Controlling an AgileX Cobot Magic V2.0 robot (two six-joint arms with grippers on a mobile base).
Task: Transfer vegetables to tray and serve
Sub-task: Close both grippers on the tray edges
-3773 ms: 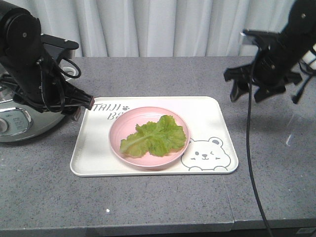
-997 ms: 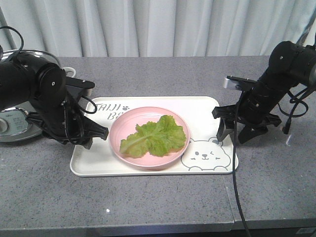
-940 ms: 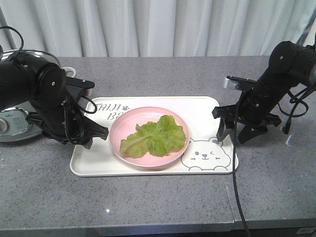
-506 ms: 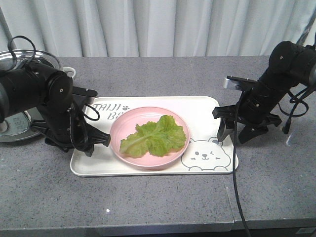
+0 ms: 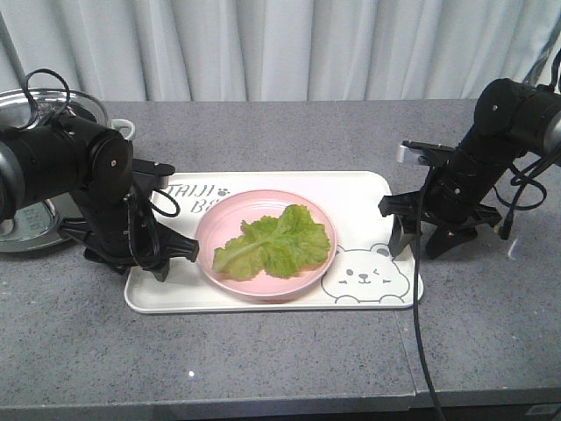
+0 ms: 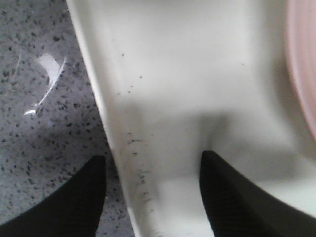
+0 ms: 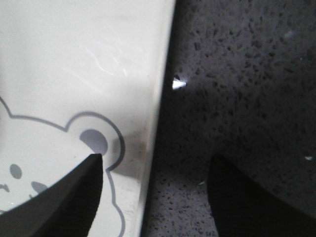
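The vegetables (image 5: pixel 276 241), crinkled green lettuce leaves, lie on a round pink plate (image 5: pixel 209 256) in the middle of the cream tray (image 5: pixel 368 189). My left gripper (image 5: pixel 165 256) is down at the tray's left edge. In the left wrist view it (image 6: pixel 152 160) is open, with one finger over the counter and the other over the tray floor (image 6: pixel 197 74), straddling the rim. My right gripper (image 5: pixel 415 242) is low at the tray's right edge. It (image 7: pixel 156 160) is open too, straddling the rim beside the bear drawing (image 7: pixel 94 140).
A silver cooker (image 5: pixel 22 215) with its lid raised (image 5: pixel 39 98) stands at the far left behind my left arm. A black cable (image 5: pixel 422 342) hangs from the right arm over the counter's front edge. White curtains close off the back.
Both arms have come down from above to the tray's two short edges. In the last half second the left gripper settled lower at the left rim. Tray, plate and lettuce have not moved.
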